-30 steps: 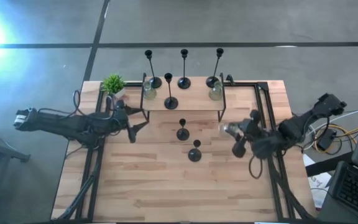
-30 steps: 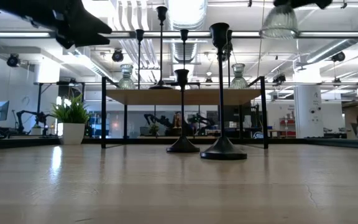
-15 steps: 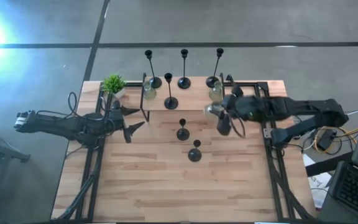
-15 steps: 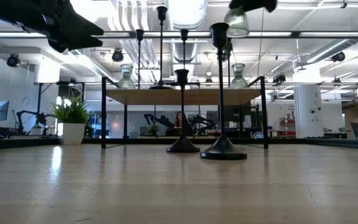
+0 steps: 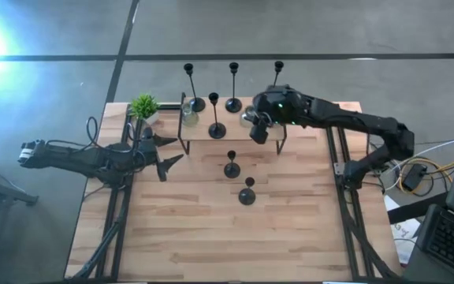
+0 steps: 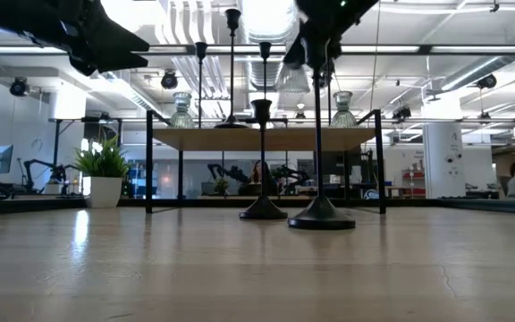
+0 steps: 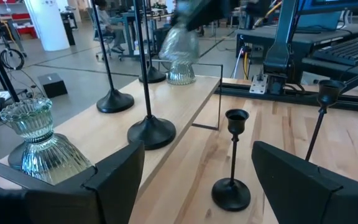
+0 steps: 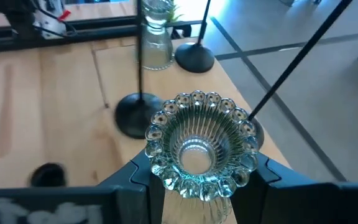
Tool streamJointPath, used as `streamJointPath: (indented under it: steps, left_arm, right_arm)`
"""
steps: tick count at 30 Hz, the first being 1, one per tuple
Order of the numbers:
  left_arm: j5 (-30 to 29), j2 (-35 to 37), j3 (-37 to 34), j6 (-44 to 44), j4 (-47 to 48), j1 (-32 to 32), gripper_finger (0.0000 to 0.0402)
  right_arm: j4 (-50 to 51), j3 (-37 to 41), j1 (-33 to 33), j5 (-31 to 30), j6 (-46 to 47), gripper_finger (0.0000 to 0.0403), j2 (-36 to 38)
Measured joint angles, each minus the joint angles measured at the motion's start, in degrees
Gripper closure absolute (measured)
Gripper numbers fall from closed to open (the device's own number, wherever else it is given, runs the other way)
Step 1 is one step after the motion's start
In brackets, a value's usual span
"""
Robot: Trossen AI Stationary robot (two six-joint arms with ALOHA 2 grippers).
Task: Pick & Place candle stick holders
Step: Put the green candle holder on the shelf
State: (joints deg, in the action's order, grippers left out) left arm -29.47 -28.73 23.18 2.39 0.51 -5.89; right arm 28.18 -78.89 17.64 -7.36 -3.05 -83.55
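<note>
1. High view: the left gripper [image 5: 166, 158] hangs over the left side of the table [image 5: 195, 237], its two fingers spread wide apart with nothing between them.
2. A small green plant [image 5: 143, 106] stands at the back left corner, just beside a raised wooden shelf [image 5: 239, 128].
3. A clear glass holder [image 5: 189, 117] stands on the left end of the shelf.
4. Four tall black holders stand on the shelf: one at the back left [image 5: 191, 91], one nearer the front [image 5: 215, 117], one at the back middle [image 5: 233, 88] and one at the back right [image 5: 274, 87].
5. Two short black holders stand on the table in front of the shelf, one closer to it [image 5: 232, 165] and one farther out [image 5: 247, 192].
6. The right gripper [image 5: 257, 126] reaches over the right part of the shelf. Its fingers are clamped on another glass holder [image 8: 197, 144], held up in the air.
7. In the low view this held glass [image 6: 293, 79] hangs above the shelf top, not touching it.
</note>
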Motion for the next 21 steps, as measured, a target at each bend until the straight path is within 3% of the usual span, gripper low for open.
streamJointPath:
  steps: [13,21]
  left_arm:
    - [0.0,0.0,0.0,-0.1,0.2,0.0,0.0101]
    - [0.0,0.0,0.0,-0.1,0.5,0.0,0.0101]
  right_arm:
    - [-7.9,0.3,2.4,3.3,-7.3,0.0282,-8.9]
    - [-7.7,0.6,4.8,5.2,-6.6,0.0282,-10.4]
